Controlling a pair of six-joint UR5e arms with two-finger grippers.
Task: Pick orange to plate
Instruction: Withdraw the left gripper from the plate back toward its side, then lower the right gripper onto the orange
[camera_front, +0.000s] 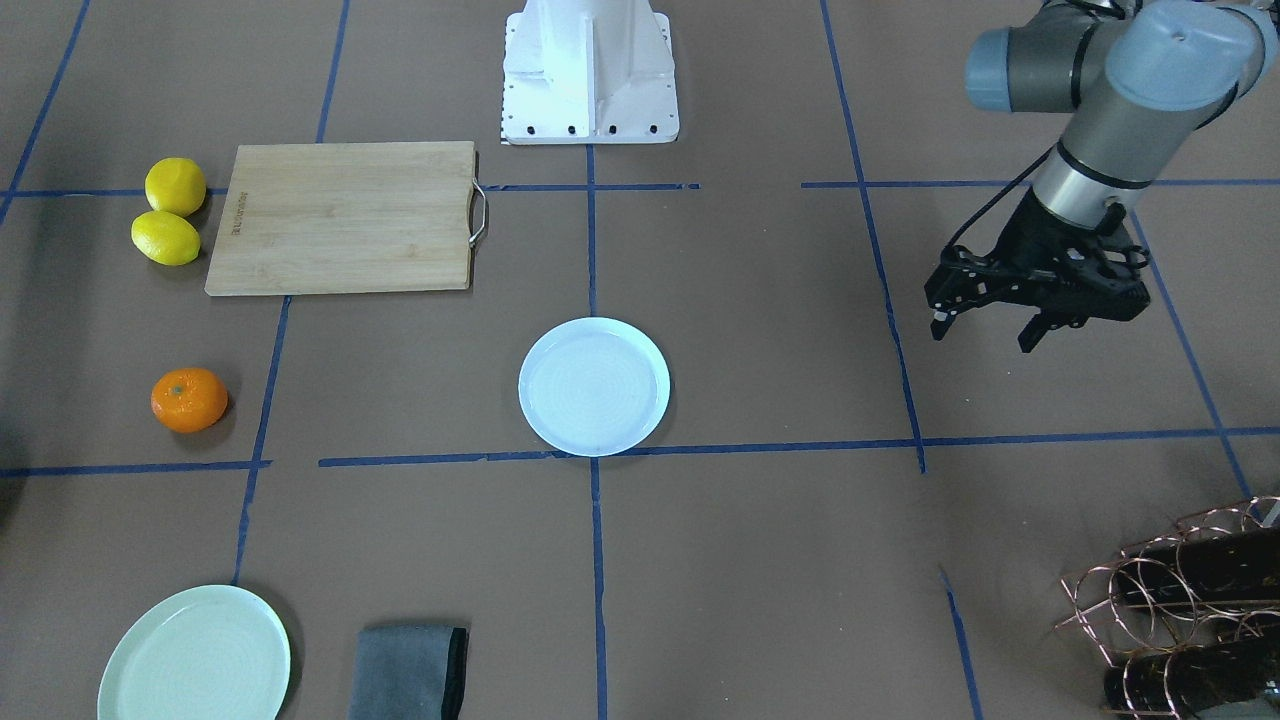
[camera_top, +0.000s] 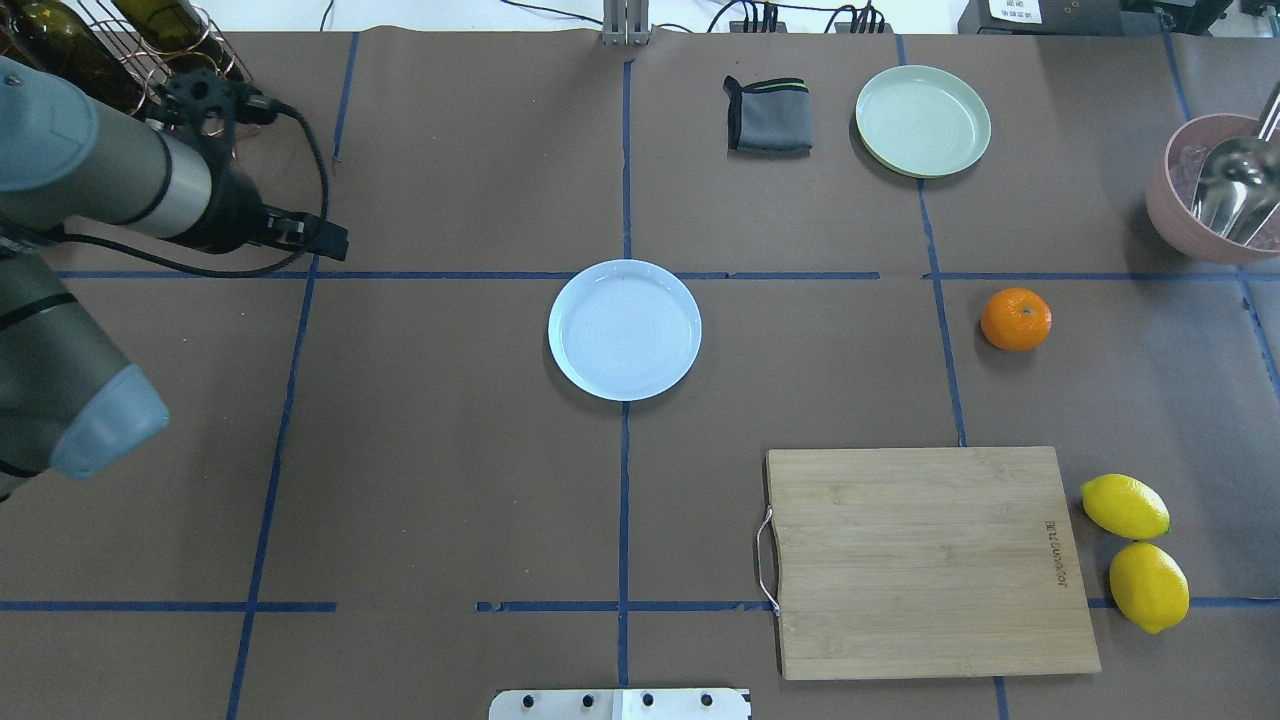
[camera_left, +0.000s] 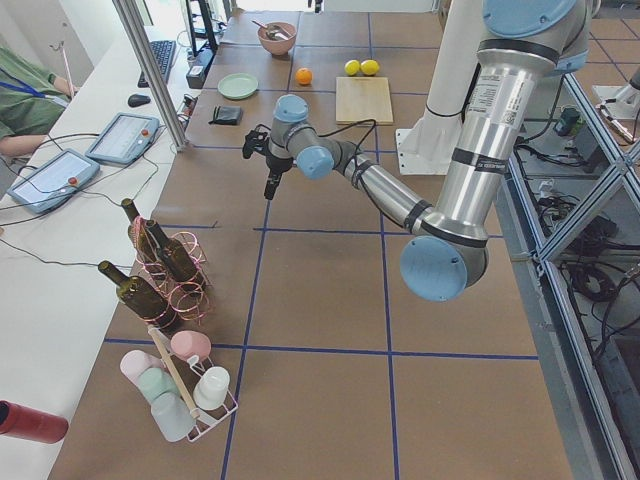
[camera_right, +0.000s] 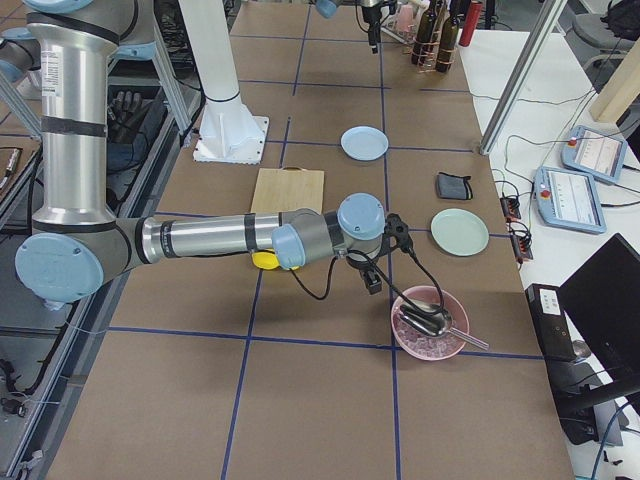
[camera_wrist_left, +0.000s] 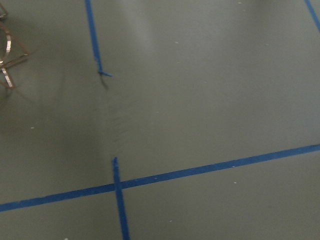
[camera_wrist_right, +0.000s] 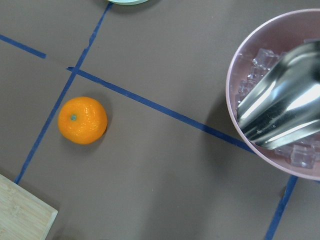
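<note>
The orange (camera_top: 1016, 319) lies alone on the brown table on my right side, beyond the cutting board; it also shows as the orange (camera_front: 189, 400) and the orange (camera_wrist_right: 82, 120). The bluish-white plate (camera_top: 624, 330) sits bare at the table's centre, also seen as the plate (camera_front: 594, 386). My left gripper (camera_front: 985, 332) hangs open and holds nothing, far on the other side of the plate. My right gripper (camera_right: 372, 283) hovers between the orange and a pink bowl; I cannot tell whether it is open or shut.
A wooden cutting board (camera_top: 930, 560) and two lemons (camera_top: 1125, 506) lie near the orange. A pink bowl (camera_wrist_right: 237, 115) holds ice and a metal scoop. A mint-green plate (camera_top: 922, 120), a grey cloth (camera_top: 768, 118) and a bottle rack (camera_front: 1170, 610) stand at the far edge.
</note>
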